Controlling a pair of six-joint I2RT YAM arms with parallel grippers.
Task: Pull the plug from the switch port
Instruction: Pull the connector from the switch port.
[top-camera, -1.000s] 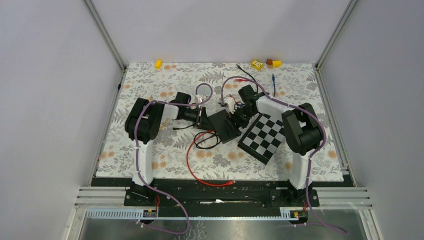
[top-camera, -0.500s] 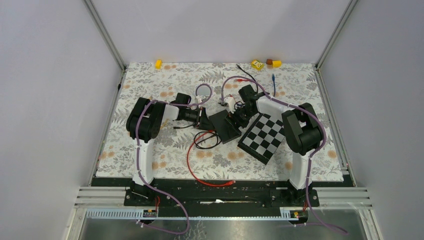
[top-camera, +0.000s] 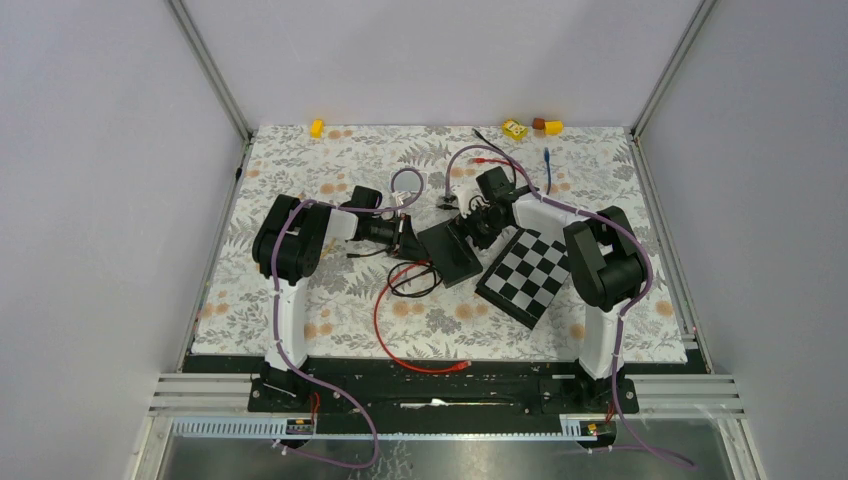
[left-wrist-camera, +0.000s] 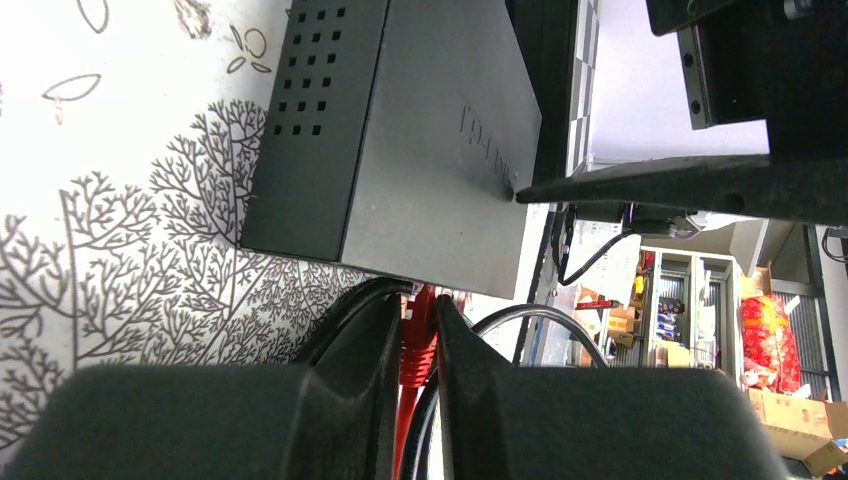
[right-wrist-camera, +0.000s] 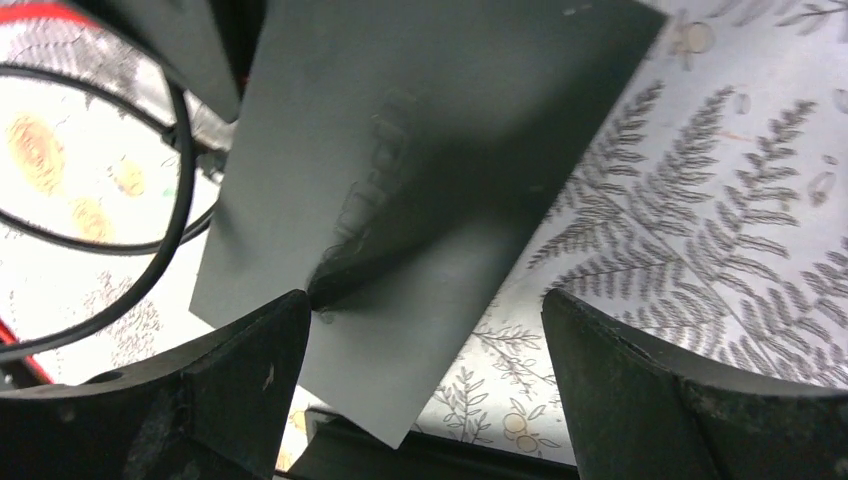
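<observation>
I'm watching the left gripper (left-wrist-camera: 420, 303) clenching its 2 matte black fingers (left-wrist-camera: 360, 350) on the red plug (left-wrist-camera: 418, 345). The plug is sitting at the near edge of the boxy, perforated dark metal switch (left-wrist-camera: 430, 150), though I can't quite tell whether it's fully seated in the port. The right gripper (right-wrist-camera: 425, 298) is hanging spread wide over the switch's smooth lid, grasping nothing and resting 1 fingertip on it, above the leaf-printed mat (top-camera: 300, 160).

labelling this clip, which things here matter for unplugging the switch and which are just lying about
In the job: network switch, red plug, red cable, left end effector, right end effector.
Lying about: checkerboard, blue cable, yellow toy.
</observation>
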